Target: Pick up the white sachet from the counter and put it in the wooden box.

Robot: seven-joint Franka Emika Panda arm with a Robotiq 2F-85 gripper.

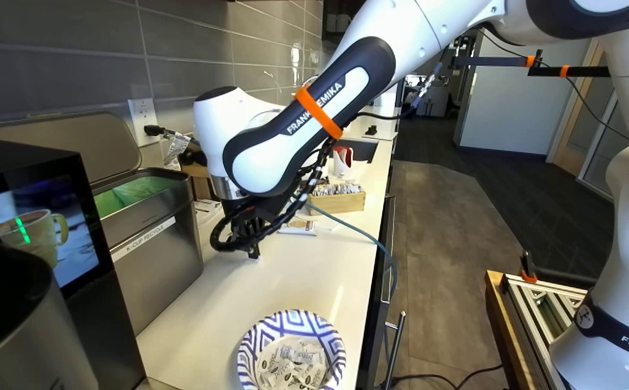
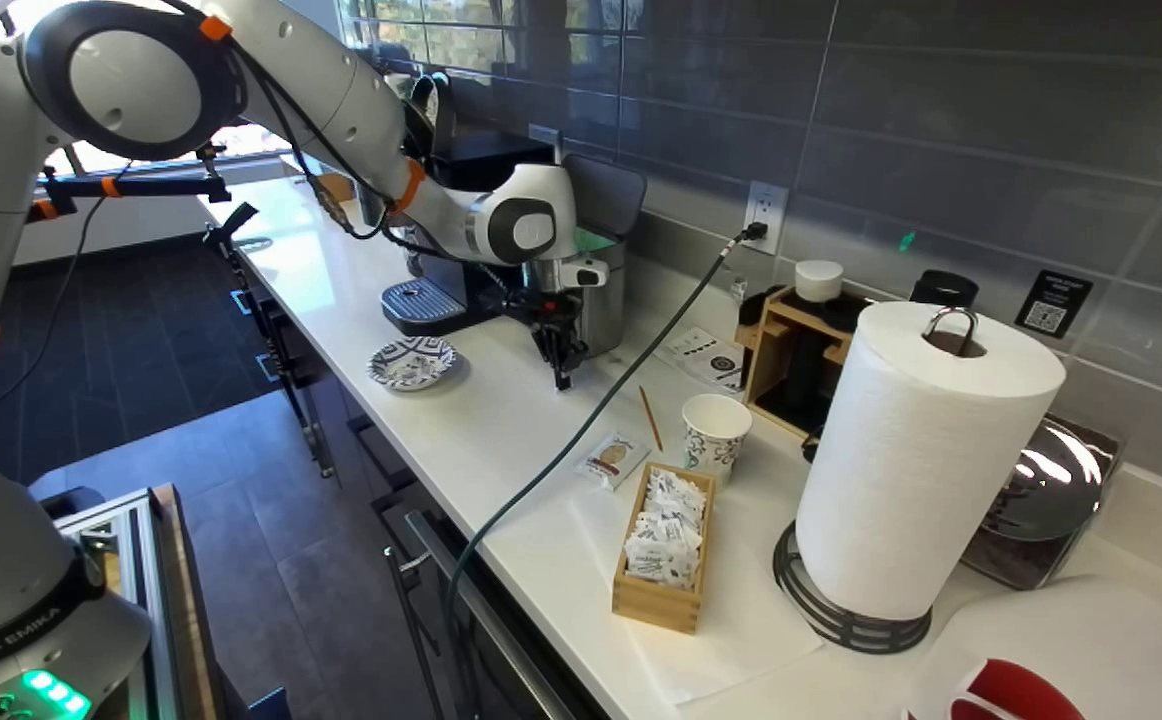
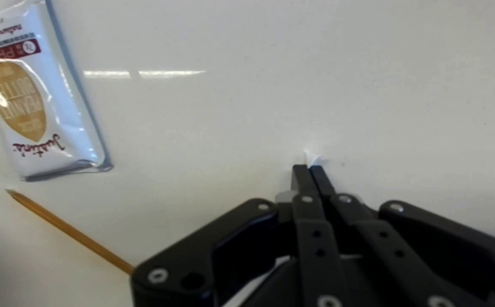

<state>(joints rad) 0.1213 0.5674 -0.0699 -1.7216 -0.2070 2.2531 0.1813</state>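
Note:
My gripper (image 3: pixel 308 167) points down with its fingers pressed nearly together, low over the white counter. A small piece of the white sachet (image 3: pixel 313 158) sticks out beyond the fingertips in the wrist view; the rest is hidden between the fingers. In both exterior views the gripper (image 1: pixel 253 253) (image 2: pixel 562 383) is just above the counter, between the patterned plate and the wooden box; I cannot tell if the sachet touches the counter. The wooden box (image 1: pixel 341 203) (image 2: pixel 655 604) is open-topped and filled with several white packets. It stands apart from the gripper, outside the wrist view.
A Justin's nut butter packet (image 3: pixel 34 102) (image 2: pixel 613 460) and a wooden stick (image 3: pixel 68 230) lie nearby. A blue-green cable (image 2: pixel 581 430) crosses above the counter. A paper cup (image 2: pixel 716 440), paper towel roll (image 2: pixel 926 470), patterned plate (image 1: pixel 244 352) and K-cup bin (image 1: pixel 157 271) stand around.

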